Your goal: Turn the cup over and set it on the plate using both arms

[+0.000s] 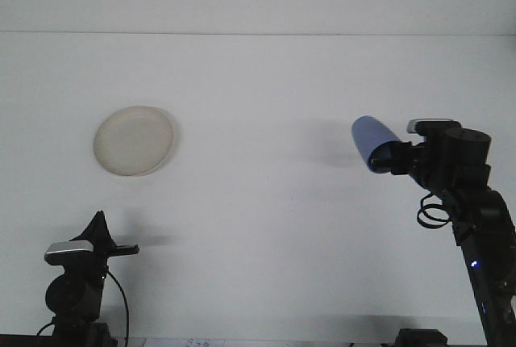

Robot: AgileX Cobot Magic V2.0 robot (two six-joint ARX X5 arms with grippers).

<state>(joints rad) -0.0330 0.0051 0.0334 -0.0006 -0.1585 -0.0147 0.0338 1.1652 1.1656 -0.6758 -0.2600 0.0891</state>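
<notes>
- This looks like a robotics lab or test bench rather than a home, though little beyond the work surface shows.
- A plain white table (pixel 266 226) fills nearly the whole view, meeting a bare white wall along its far edge.
- Two black robot arms rise from the table's near edge, with loose cables hanging from them.
- On the table lies only a cream plate (pixel 134 140), toward its left side.

Matt blue cup (pixel 374 139), matt cream plate (pixel 134 140) (plastic-looking), smooth white table (pixel 266 226).
</notes>
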